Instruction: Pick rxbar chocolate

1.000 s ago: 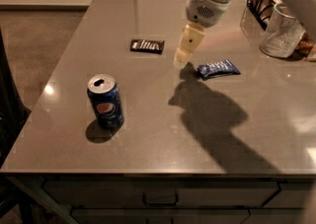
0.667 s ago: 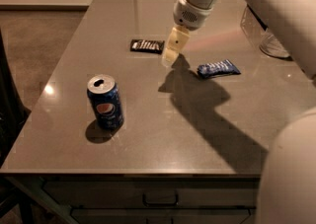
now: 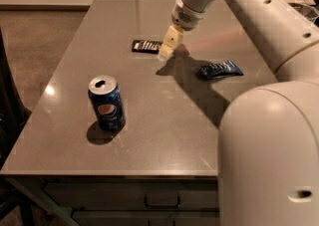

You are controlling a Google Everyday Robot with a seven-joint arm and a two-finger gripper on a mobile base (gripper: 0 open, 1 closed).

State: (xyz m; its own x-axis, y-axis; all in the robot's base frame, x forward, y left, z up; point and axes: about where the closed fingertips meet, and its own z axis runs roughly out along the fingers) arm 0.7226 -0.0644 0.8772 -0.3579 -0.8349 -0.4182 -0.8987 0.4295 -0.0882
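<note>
one pincer [image 3: 166, 50] just beside the rxbar chocolate [image 3: 147, 46] — grip unclear — both well inside table [image 3: 169, 135] edges

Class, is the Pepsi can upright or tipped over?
Upright: the Pepsi can stands on its base, top facing up. The gripper hangs beside the rxbar chocolate.

The table [image 3: 164, 120] is topped with a smooth grey surface of satin finish, on which light is reflected softly. The soda can [image 3: 106, 103] is made of glossy metal. The rxbar chocolate [image 3: 147, 46] is wrapped in faintly shiny black film, the blue bar [image 3: 221, 69] in crinkled glossy film. The gripper [image 3: 165, 50], held just right of the rxbar chocolate, is finished in matt cream plastic.
</note>
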